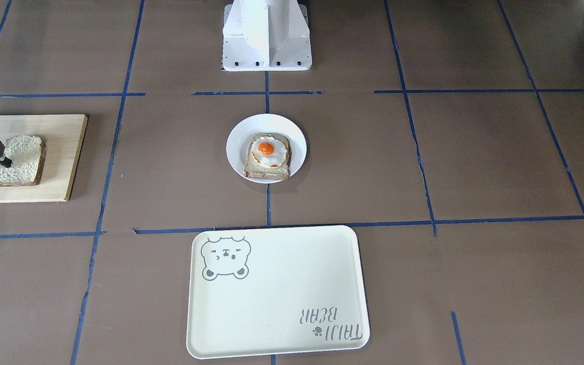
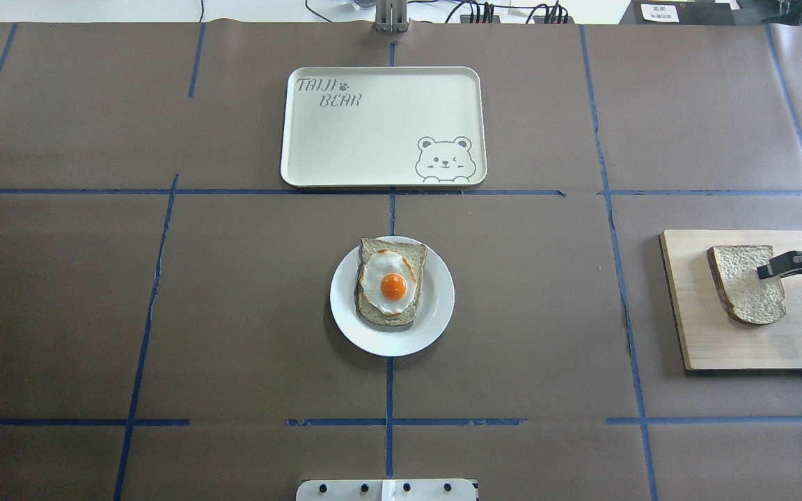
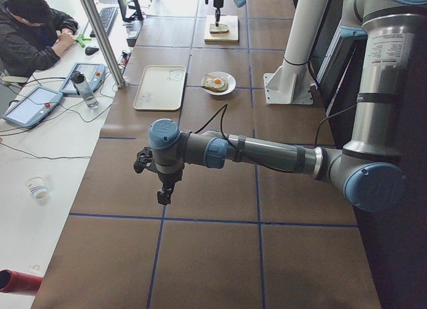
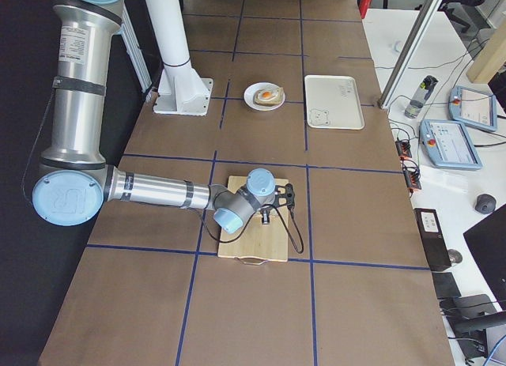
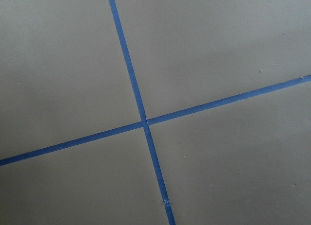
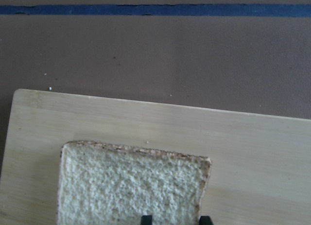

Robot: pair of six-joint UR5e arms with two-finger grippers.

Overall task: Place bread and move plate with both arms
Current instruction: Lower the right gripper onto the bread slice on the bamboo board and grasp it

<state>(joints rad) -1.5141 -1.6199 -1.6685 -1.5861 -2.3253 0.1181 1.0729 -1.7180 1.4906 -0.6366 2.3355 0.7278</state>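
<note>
The plain bread (image 2: pixel 745 285) lies flat on a wooden board (image 2: pixel 721 341) at the table's right end. My right gripper (image 2: pixel 770 268) hangs low over the slice's outer edge, fingers apart, holding nothing. In the right wrist view its two fingertips (image 6: pixel 146 219) show just above the bread (image 6: pixel 131 186). The front view shows the gripper (image 1: pixel 3 154) at the bread (image 1: pixel 21 159). The white plate (image 2: pixel 436 313) sits at the table's middle and carries the egg-topped slice (image 2: pixel 390 282). My left gripper (image 3: pixel 163 197) points down over bare table far to the left; I cannot tell whether it is open.
The cream bear tray (image 2: pixel 373 139) lies beyond the plate, toward the operators' side. The robot's white pedestal (image 1: pixel 266 35) stands behind the plate. The left wrist view shows only brown table with crossing blue tape (image 5: pixel 144 122). A person (image 3: pixel 33 35) sits at the side desk.
</note>
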